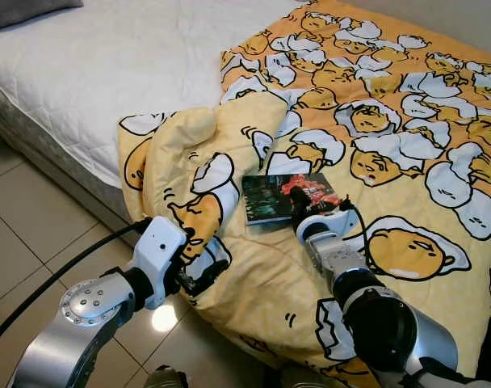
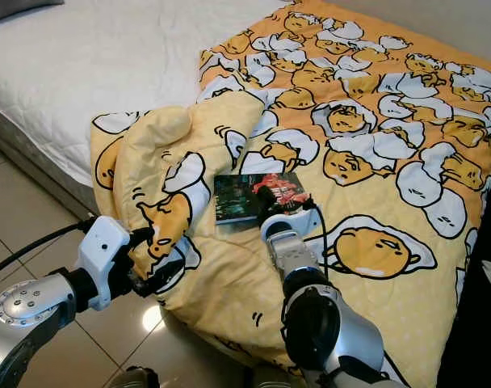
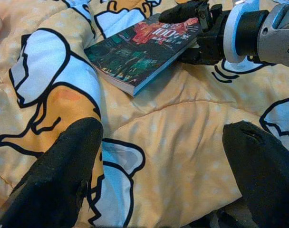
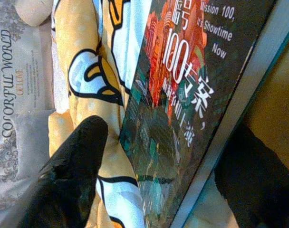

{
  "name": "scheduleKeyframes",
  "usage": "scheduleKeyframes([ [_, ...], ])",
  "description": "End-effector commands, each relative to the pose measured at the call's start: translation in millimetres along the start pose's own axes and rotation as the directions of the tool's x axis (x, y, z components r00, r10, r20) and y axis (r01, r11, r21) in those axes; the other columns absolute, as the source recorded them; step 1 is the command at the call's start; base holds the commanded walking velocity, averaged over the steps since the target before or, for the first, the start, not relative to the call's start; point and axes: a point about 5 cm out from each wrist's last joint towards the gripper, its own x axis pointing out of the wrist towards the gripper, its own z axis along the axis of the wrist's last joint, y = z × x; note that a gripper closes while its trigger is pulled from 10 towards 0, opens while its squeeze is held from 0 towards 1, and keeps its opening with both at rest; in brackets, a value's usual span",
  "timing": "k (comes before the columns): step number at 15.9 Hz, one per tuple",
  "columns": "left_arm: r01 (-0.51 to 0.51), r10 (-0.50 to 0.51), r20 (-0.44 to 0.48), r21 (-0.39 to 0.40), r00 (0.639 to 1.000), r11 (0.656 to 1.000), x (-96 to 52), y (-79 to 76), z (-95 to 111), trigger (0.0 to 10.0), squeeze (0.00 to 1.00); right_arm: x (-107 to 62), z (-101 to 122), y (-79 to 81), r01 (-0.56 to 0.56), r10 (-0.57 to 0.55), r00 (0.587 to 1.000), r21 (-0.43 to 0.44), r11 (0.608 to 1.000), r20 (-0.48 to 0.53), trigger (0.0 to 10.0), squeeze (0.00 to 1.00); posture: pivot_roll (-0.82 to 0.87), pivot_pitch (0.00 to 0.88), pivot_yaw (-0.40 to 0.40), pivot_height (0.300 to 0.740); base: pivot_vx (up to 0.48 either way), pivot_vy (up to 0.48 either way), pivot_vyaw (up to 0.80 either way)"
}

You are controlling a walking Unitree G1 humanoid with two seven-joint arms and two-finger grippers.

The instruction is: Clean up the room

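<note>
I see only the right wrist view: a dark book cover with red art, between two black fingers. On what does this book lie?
Observer: The dark paperback book lies flat on the yellow egg-print blanket, which is spread over the bed.
Operator: Where is the left gripper now?
Observer: The left gripper is open, low at the blanket's bunched fold that hangs over the edge of the white mattress, apart from the book.

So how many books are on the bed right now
1. The book lies on the yellow blanket near the bed's edge, with the right gripper at its corner. More could be hidden under the folds.
</note>
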Motion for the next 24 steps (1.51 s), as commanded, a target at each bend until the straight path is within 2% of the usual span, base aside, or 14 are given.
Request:
scheduleKeyframes([
  [1, 0.006, -0.006, 0.016, 0.012, 1.0, 1.0, -1.0, -2.5, 4.6, 10.0, 1.0, 2.2, 0.3, 7.0, -0.01, 0.01, 1.0, -0.006, 1.0, 0.004, 0.0, 0.0, 0.06, 0.141, -0.076, 0.74, 0.0, 0.0, 0.0],
  [14, 0.007, -0.007, 0.016, 0.013, 1.0, 1.0, 1.8, -1.3, 4.3, 10.0, 1.0, 1.1, -3.0, 2.0, 0.021, -0.022, 1.0, -0.093, 0.995, -0.017, 0.0, 0.0, 0.06, 0.139, -0.061, 0.74, 0.0, 0.0, 0.0],
  [19, -0.025, 0.024, 0.041, 0.029, 0.999, 0.999, 4.8, 0.1, 5.1, 10.0, 1.0, 0.6, -3.7, 0.3, 0.025, -0.027, 0.999, -0.112, 0.993, -0.025, 0.0, 0.0, 0.06, 0.123, -0.066, 0.74, 0.0, 0.0, 0.0],
  [21, -0.059, 0.055, 0.084, 0.044, 0.995, 0.997, 6.4, 2.3, 6.6, 10.0, 1.0, 1.0, -3.6, 0.8, 0.036, -0.038, 0.999, -0.079, 0.996, -0.023, 0.0, 0.0, 0.06, 0.111, -0.061, 0.74, 0.0, 0.0, 0.0],
  [22, -0.119, 0.114, 0.082, 0.061, 0.99, 0.991, 11.0, 7.0, 4.2, 10.0, 1.0, 1.6, -0.2, 2.9, 0.029, -0.031, 0.999, -0.108, 0.994, -0.011, 0.0, 0.0, 0.05, 0.09, -0.048, 0.74, 0.0, 0.0, 0.0],
  [24, -0.107, 0.104, 0.089, 0.032, 0.991, 0.994, 14.0, 8.3, 5.7, 10.0, 1.0, 1.8, 2.6, 4.6, 0.009, -0.011, 1.0, -0.131, 0.991, -0.014, 0.0, 0.0, 0.04, 0.073, -0.042, 0.74, 0.0, 0.0, 0.0],
])
